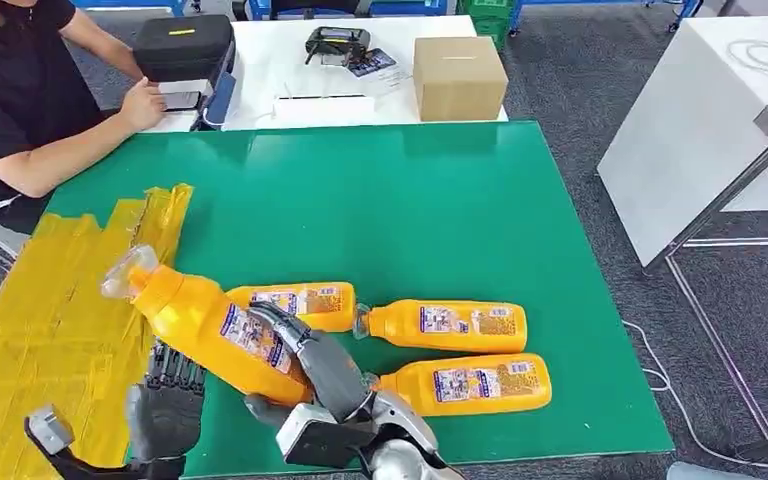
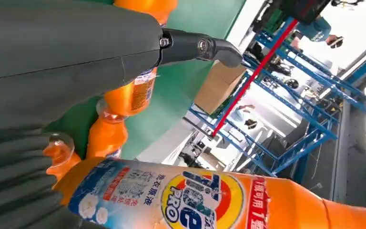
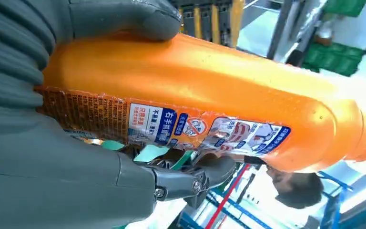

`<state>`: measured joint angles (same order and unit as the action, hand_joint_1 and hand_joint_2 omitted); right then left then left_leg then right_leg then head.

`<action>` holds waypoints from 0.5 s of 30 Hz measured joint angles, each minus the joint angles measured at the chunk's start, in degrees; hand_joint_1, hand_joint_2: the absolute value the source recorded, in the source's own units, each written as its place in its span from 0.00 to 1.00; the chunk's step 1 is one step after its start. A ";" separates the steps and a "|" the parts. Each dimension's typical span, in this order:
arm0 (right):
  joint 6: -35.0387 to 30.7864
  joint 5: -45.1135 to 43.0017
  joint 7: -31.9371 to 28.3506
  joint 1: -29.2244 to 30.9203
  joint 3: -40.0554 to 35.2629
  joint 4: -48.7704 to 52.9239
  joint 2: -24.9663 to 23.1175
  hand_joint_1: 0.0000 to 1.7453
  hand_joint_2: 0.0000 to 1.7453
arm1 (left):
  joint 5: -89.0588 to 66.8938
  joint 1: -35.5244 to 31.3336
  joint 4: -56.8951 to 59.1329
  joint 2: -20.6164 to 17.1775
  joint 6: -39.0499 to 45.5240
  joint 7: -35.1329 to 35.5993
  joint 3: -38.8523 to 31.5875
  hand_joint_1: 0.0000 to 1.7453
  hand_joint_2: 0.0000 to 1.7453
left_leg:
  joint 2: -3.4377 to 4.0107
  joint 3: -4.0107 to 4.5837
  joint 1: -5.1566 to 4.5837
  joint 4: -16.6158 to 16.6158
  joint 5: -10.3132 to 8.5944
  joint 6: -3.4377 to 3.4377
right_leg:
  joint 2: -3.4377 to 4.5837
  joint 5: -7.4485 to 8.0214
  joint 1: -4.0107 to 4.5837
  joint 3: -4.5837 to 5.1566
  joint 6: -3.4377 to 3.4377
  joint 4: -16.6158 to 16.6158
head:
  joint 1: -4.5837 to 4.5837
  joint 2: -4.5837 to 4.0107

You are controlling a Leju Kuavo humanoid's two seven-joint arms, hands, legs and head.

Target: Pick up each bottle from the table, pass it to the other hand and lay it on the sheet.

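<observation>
My right hand (image 1: 312, 368) grips an orange detergent bottle (image 1: 205, 322) by its lower body and holds it tilted above the table, clear cap toward the yellow sheet (image 1: 50, 320). The right wrist view shows that hand (image 3: 43, 162) wrapped round the bottle (image 3: 209, 90). My left hand (image 1: 165, 408) sits just under the bottle's near side, fingers spread, holding nothing. From the left wrist, the bottle's label (image 2: 205, 200) lies close beside the left hand (image 2: 66, 62). Three more orange bottles (image 1: 300, 303) (image 1: 450, 326) (image 1: 472, 383) lie flat on the green table (image 1: 380, 200).
A person (image 1: 20, 90) sits at the table's far left corner, one hand by a black case (image 1: 182, 45). A cardboard box (image 1: 458, 76) stands on the white table behind. A white bench (image 1: 700, 120) stands to the right. The green table's front edge is close to my hands.
</observation>
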<state>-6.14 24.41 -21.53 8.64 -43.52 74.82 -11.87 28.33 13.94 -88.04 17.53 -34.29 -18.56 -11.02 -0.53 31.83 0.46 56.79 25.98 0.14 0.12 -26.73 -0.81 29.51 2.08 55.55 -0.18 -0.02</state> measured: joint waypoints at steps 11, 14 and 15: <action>0.52 0.31 -0.50 -0.09 0.24 0.20 -0.42 1.00 1.00 | 0.02 0.60 0.63 -0.02 -1.23 0.22 -0.74 0.00 1.00 | 0.00 0.03 0.00 0.00 0.00 0.00 | 0.00 0.00 0.00 0.02 0.00 0.00 | 0.00 0.00; 0.57 0.33 -0.50 -0.09 0.35 0.20 -0.44 1.00 1.00 | 0.02 0.63 0.72 -0.02 -1.38 0.24 -0.87 0.00 1.00 | 0.00 0.03 0.00 0.00 0.00 0.00 | 0.00 0.00 0.00 0.01 0.00 0.00 | 0.00 0.00; 0.68 0.37 -0.52 -0.08 0.39 0.20 -0.48 1.00 1.00 | 0.04 0.65 0.76 -0.02 -1.75 0.26 -0.94 0.00 1.00 | 0.00 0.03 0.00 0.00 0.00 0.00 | 0.00 0.00 0.00 0.01 0.00 0.00 | 0.00 0.00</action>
<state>-5.47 24.78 -22.05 8.56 -43.13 75.01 -12.35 28.37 14.59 -87.27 17.51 -36.04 -18.29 -11.96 -0.54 31.86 0.45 56.79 25.98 0.14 0.11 -26.73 -0.81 29.52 2.09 55.55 -0.17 -0.02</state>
